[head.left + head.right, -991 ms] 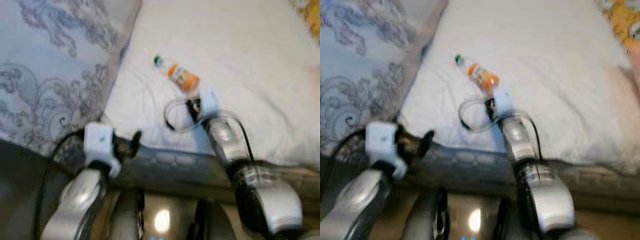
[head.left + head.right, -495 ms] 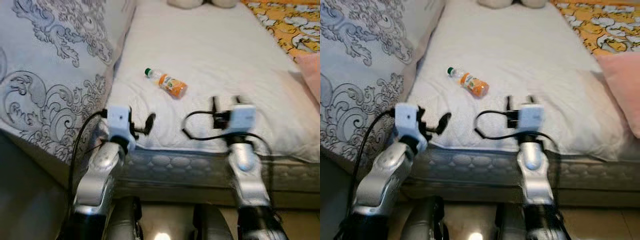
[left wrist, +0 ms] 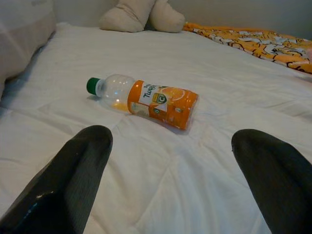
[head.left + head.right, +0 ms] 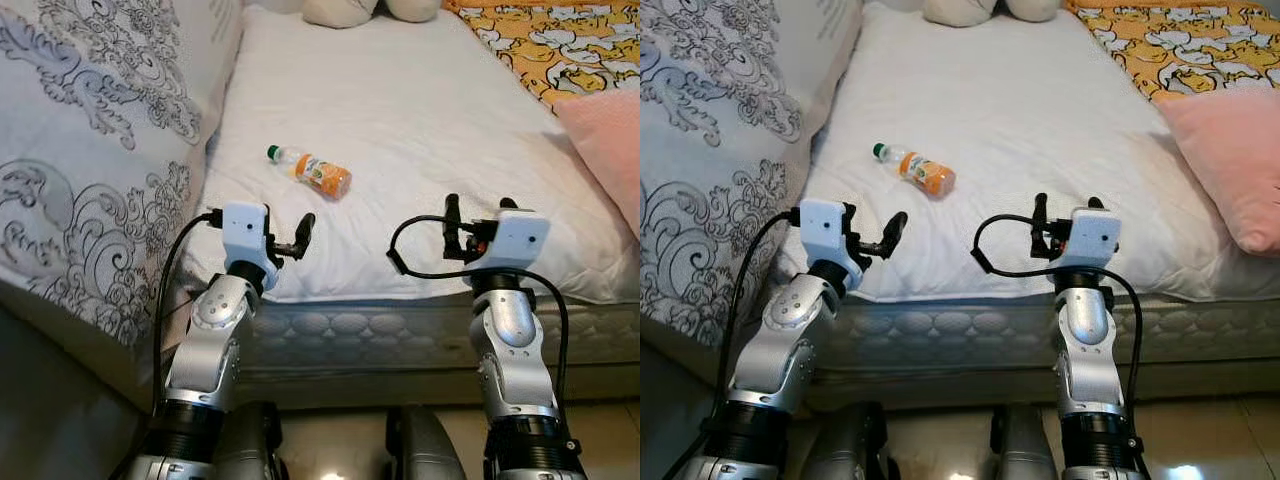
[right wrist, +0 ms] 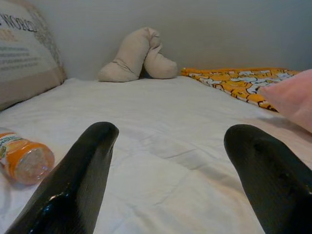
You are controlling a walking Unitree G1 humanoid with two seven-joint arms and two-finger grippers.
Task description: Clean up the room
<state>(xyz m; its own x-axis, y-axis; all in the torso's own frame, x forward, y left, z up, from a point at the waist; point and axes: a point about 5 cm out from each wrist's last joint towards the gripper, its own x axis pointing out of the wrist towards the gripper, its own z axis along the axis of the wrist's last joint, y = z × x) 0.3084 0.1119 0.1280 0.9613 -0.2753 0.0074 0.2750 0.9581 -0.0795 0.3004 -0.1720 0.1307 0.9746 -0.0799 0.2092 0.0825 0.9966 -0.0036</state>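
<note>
The robot stands at the foot edge of the bed (image 4: pixel 420 110), both arms raised over the mattress rim, and the step in hand looks like lining up to pick up the bottle (image 4: pixel 312 172), the one stray item on the white sheet. The bottle lies on its side, green cap toward the patterned duvet (image 4: pixel 90 150), near the bed's left part and well apart from both grippers. The left gripper (image 3: pixel 170 170) is wide open and holds nothing, its fingers (image 3: pixel 80 165) framing the bottle ahead. The right gripper (image 5: pixel 170 165) is likewise spread wide and empty, with the bottle off to one side of its view. The left arm seems the better placed: it would need to reach forward and lower over the bottle's body, closing across its width. The sheet around the bottle is bare, so there is open room; the duvet to the left and the mattress edge beneath the wrists are the limits to mind.
</note>
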